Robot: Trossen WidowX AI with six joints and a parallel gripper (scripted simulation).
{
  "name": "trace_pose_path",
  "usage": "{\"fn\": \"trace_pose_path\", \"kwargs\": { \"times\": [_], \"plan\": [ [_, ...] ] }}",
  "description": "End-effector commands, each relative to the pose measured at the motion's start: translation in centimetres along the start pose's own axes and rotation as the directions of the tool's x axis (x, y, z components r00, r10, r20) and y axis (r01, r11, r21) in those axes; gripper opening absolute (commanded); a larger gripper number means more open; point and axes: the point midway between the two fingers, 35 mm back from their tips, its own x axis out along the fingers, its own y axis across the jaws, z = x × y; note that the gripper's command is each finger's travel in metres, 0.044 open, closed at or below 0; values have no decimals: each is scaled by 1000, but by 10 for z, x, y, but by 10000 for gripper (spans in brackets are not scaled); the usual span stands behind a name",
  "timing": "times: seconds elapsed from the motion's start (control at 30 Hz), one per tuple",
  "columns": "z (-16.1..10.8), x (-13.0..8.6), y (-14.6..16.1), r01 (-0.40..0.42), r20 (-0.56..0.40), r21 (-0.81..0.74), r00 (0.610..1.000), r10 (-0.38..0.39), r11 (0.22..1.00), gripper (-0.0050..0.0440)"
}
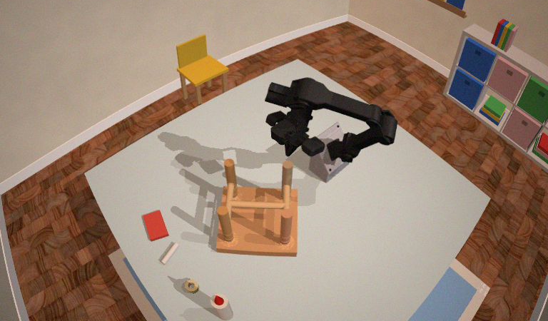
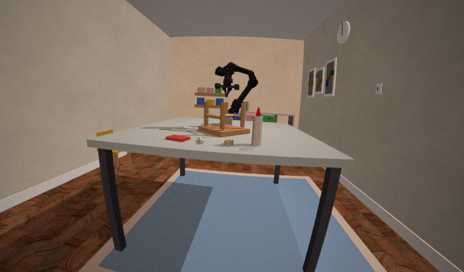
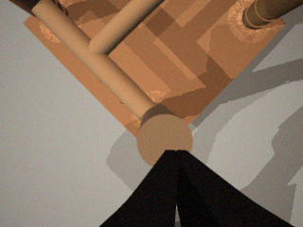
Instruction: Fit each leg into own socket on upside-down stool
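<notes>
The wooden stool [image 1: 256,225] lies upside down with its seat flat on the table. All four legs stand upright in the seat's corners: far left [image 1: 230,172], far right [image 1: 287,174], near left [image 1: 224,222], near right [image 1: 285,227]. Thin rungs [image 1: 256,204] join them in an H. My gripper [image 1: 290,151] is shut and empty, raised above and just behind the far right leg, touching nothing. In the wrist view the shut fingertips [image 3: 177,154] hover beside a round leg end [image 3: 165,139], over the seat [image 3: 151,38]. The exterior view shows the gripper [image 2: 227,92] above the stool [image 2: 223,125].
A red block [image 1: 155,225], a short white dowel [image 1: 169,252], a tape roll [image 1: 190,284] and a glue bottle [image 1: 219,301] lie left and front of the stool, apart from it. The arm's grey base [image 1: 329,156] stands behind the stool. A yellow chair [image 1: 200,65] stands beyond the table.
</notes>
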Motion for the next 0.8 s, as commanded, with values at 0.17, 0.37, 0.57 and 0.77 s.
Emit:
{"fn": "trace_pose_path", "kwargs": {
  "times": [0.17,0.37,0.57,0.77],
  "plan": [
    [-8,22,2,-8,-7,5,1000,8,1000,0],
    [-10,31,2,-8,-7,5,1000,8,1000,0],
    [-11,36,2,-7,-7,5,1000,8,1000,0],
    [-12,39,2,-7,-7,5,1000,7,1000,0]
  ]
}}
